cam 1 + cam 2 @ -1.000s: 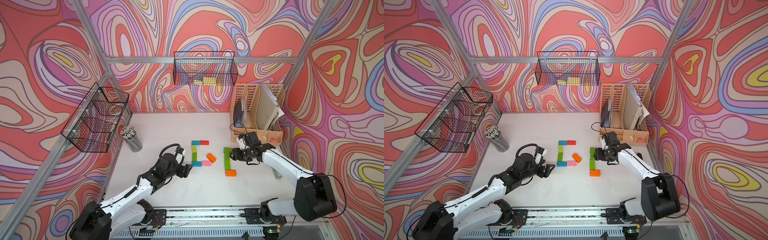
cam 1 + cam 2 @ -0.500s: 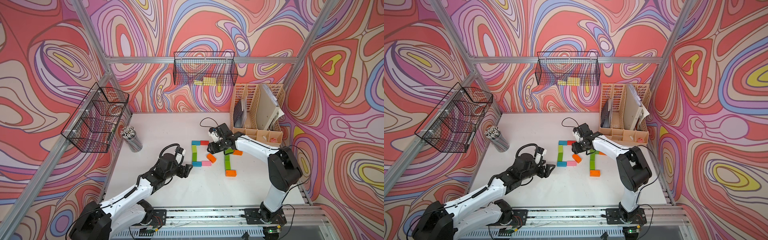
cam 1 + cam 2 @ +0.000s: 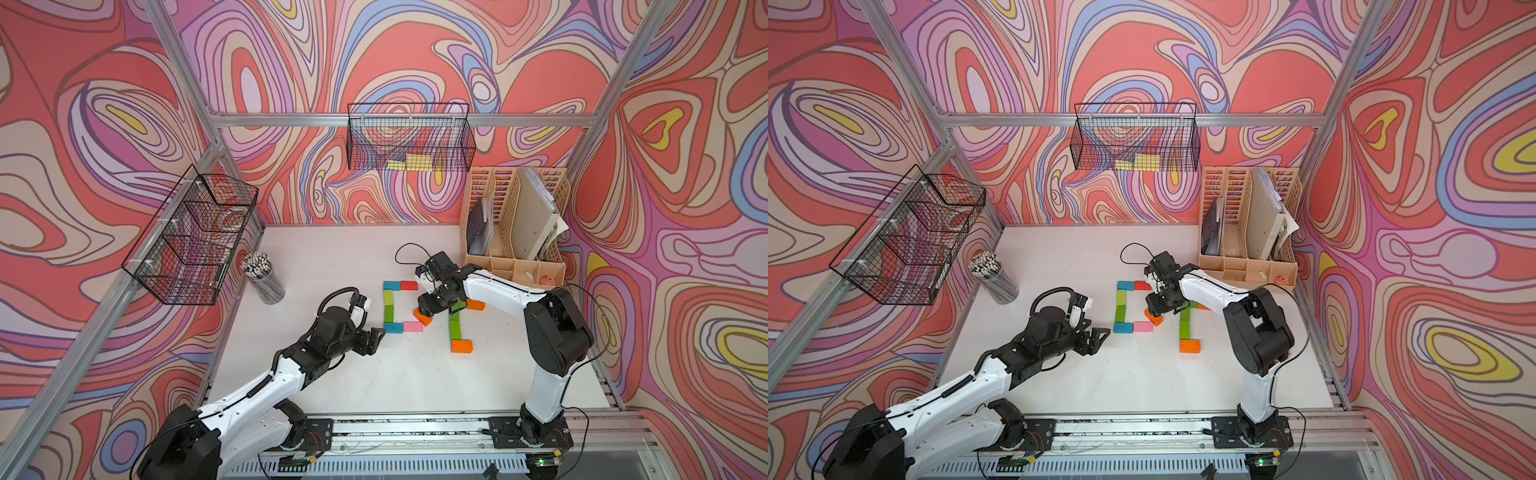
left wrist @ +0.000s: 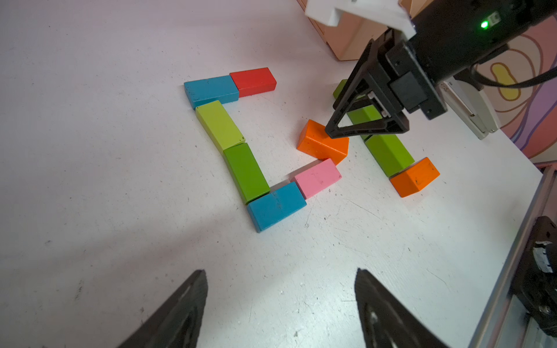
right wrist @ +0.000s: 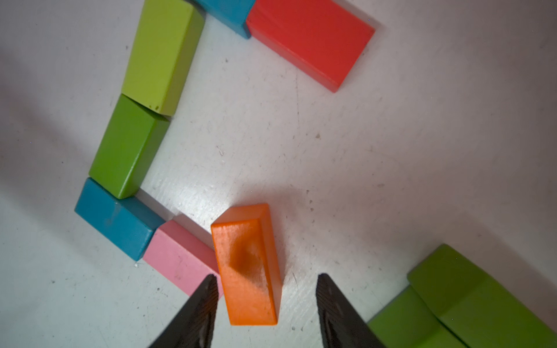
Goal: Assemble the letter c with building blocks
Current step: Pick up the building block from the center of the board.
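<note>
Building blocks lie in a C outline: blue and red along the far side, light green and green down the left, blue and pink along the near side. A loose orange block rests askew against the pink block's end. My right gripper points down over it, open, one finger on each side of the orange block, with a gap on one side. My left gripper hovers open and empty over bare table, left of the C.
Right of the C, green blocks form a column with an orange block at its near end and another beside its far end. A pencil cup stands at the left, a desk organiser at the back right. Wire baskets hang on the walls.
My right arm has swung left from the top of the green column to the loose orange block, and its jaws have narrowed around it. The left arm has not moved.
</note>
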Tool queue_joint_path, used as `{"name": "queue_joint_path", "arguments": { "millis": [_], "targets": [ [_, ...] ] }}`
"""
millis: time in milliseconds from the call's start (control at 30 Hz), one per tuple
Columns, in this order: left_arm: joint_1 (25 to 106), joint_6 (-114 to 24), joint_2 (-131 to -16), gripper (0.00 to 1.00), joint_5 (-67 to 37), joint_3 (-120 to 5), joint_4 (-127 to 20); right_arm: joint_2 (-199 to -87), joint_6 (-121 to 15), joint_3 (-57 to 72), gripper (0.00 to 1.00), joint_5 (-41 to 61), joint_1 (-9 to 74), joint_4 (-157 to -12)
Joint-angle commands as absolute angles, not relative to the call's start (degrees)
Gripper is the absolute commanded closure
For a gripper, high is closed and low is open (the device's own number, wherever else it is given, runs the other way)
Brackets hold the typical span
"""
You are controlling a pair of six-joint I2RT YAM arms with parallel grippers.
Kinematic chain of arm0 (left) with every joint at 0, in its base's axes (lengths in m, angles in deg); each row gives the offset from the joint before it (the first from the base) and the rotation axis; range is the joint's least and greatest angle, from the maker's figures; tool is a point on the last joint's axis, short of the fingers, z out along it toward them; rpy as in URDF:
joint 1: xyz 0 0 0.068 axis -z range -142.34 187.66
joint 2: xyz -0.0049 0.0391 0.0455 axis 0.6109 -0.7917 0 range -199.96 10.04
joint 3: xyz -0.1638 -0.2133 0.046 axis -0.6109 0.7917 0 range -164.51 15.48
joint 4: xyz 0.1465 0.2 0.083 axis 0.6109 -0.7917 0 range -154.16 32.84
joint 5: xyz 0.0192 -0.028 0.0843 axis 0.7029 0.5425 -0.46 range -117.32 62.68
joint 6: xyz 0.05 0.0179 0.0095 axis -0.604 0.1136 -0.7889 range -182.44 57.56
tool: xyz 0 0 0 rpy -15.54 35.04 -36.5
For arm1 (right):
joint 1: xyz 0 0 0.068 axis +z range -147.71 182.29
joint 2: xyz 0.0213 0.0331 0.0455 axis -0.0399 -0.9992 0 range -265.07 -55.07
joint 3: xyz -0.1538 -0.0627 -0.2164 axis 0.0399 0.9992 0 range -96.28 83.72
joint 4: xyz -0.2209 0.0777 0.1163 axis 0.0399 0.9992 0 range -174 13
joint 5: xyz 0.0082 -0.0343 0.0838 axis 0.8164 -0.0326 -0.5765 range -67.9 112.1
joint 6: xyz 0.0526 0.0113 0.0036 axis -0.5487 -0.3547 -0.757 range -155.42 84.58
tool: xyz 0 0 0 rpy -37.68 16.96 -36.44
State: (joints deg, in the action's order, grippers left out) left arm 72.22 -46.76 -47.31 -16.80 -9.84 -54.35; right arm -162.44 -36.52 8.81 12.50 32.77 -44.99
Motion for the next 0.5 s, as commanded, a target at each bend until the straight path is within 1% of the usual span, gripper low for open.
{"name": "queue_joint_path", "arguments": {
  "millis": [0, 67, 233, 400, 467],
  "targets": [
    [72.46, -47.41, -47.17, 0.2, -17.54, -9.22, -54.66, -163.83, -35.42, 7.88, 0.44, 10.99, 33.58, -44.76],
    [72.46, -47.5, -47.31, 0.2, -17.65, -9.27, -54.61, -164.59, -35.42, 7.75, 0.44, 10.65, 33.66, -44.76],
    [72.46, -47.59, -47.88, 0.2, -17.65, -9.47, -54.64, -165.77, -35.42, 7.49, 0.5, 10.42, 33.84, -44.72],
    [72.51, -47.85, -47.67, 0.2, -17.86, -9.48, -54.74, -166.17, -35.1, 7.35, 0.53, 11.43, 33.84, -44.23],
    [72.46, -48.11, -47.49, 0.2, -18.0, -9.56, -55.08, -166.42, -34.78, 7.26, 0.55, 11.6, 33.84, -44.03]
  ]
}}
